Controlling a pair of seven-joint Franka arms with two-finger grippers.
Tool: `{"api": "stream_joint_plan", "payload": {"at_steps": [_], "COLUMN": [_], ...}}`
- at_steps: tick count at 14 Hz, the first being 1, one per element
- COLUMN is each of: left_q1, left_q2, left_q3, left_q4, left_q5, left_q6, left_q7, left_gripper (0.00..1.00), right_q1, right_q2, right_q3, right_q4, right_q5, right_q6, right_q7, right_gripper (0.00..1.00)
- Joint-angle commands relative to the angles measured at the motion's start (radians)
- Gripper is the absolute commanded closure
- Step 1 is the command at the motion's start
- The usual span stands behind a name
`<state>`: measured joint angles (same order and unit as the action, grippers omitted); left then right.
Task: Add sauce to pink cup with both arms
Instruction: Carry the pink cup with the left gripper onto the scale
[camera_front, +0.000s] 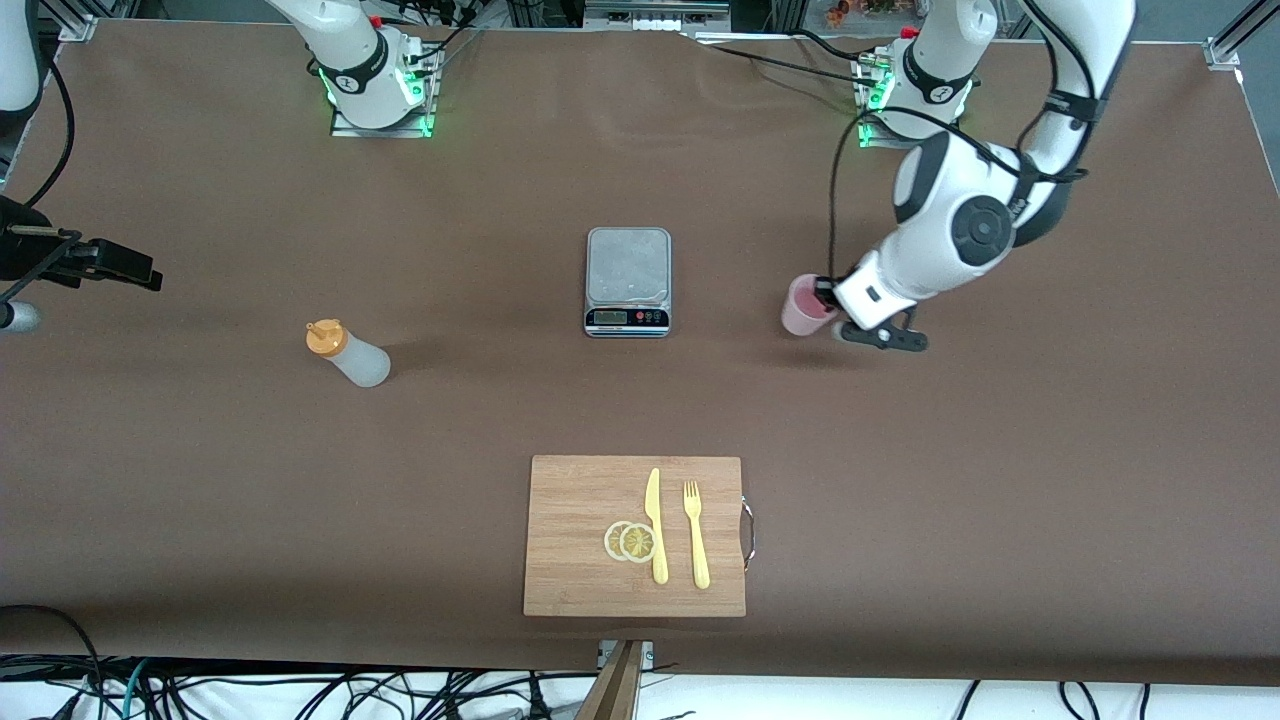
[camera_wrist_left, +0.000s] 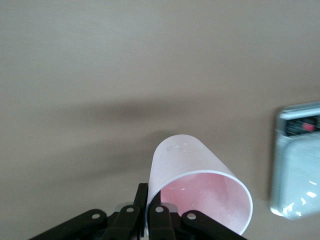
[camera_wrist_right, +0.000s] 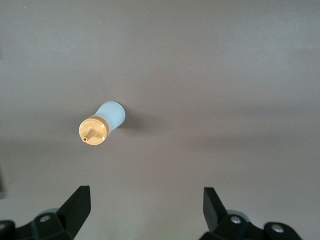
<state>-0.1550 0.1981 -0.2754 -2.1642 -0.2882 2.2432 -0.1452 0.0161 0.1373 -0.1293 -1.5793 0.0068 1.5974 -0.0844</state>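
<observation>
in the front view we see the left gripper (camera_front: 822, 298) holding the pink cup (camera_front: 803, 306) above the table (camera_front: 200, 480) toward the left arm's end, beside the silver scale (camera_front: 627, 281). the sauce bottle (camera_front: 348, 354) stands toward the right arm's end. a cutting board (camera_front: 570, 540) lies nearer the camera, carrying a knife (camera_front: 656, 524), a fork (camera_front: 696, 534) and lemon slices (camera_front: 631, 541). the right gripper (camera_front: 120, 264) hangs at that end, waiting.

in the left wrist view we see the fingers (camera_wrist_left: 141, 202) clamped on the rim of the cup (camera_wrist_left: 187, 165), one inside, one outside, the scale (camera_wrist_left: 298, 162) nearby.

in the right wrist view we see the fingers (camera_wrist_right: 80, 202) spread wide over the table, the bottle (camera_wrist_right: 102, 122) standing upright below, untouched.
</observation>
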Motion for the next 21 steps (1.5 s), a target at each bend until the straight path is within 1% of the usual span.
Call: {"api": "stream_joint_plan", "payload": {"at_steps": [1,2,4,6,7,9,11,14,16,18,21], "left_q1": [-0.081,-0.116,-0.213,-0.312,-0.36,-0.418,-0.437,-0.439,-0.439,-0.439,-0.448], "left_q2": [-0.02,-0.016,0.015,0.078,0.121,0.187,0.224,0.236,0.244,0.253,0.268], "left_q3": [-0.066,-0.083,-0.085,-0.085,-0.084,-0.074,-0.047,-0.012,0.019,0.025,0.027], "left_q4": [0.01,0.033,0.073,0.113,0.139,0.187,0.21,0.215,0.262,0.284,0.282], "left_q5": [-0.081,-0.094,-0.135,-0.158,-0.151,-0.146,-0.1,-0.039,-0.016,-0.011,-0.011], "left_q6": [-0.01,-0.001,0.03,0.108,0.14,0.154,0.154,0.148,0.116,0.095,0.096], "left_q7": [-0.142,-0.207,-0.299,-0.376,-0.434,-0.468,-0.471,-0.47,-0.47,-0.47,-0.471], "left_gripper": [1.0,1.0,1.0,1.0,1.0,1.0,1.0,1.0,1.0,1.0,1.0], "right_q1": [-0.004,-0.004,-0.004,-0.005,-0.005,-0.005,-0.004,0.001,0.001,-0.002,-0.005], "right_q2": [-0.002,-0.002,-0.002,-0.002,-0.002,-0.001,-0.001,-0.001,0.01,0.012,0.013], "right_q3": [0.005,0.005,0.005,0.005,0.005,0.005,0.005,0.007,0.007,0.005,0.007], "right_q4": [0.016,0.016,0.016,0.016,0.016,0.015,0.016,0.013,0.015,0.015,0.015], "right_q5": [-0.016,-0.016,-0.016,-0.016,-0.016,-0.016,-0.016,-0.014,-0.014,-0.014,-0.011], "right_q6": [-0.013,-0.013,-0.013,-0.011,-0.011,-0.013,-0.011,-0.01,-0.007,-0.005,-0.013], "right_q7": [0.003,0.005,0.003,0.003,0.003,0.003,0.005,0.009,0.006,0.006,0.005], "right_gripper": [0.0,0.0,0.0,0.0,0.0,0.0,0.0,0.0,0.0,0.0,0.0]}}
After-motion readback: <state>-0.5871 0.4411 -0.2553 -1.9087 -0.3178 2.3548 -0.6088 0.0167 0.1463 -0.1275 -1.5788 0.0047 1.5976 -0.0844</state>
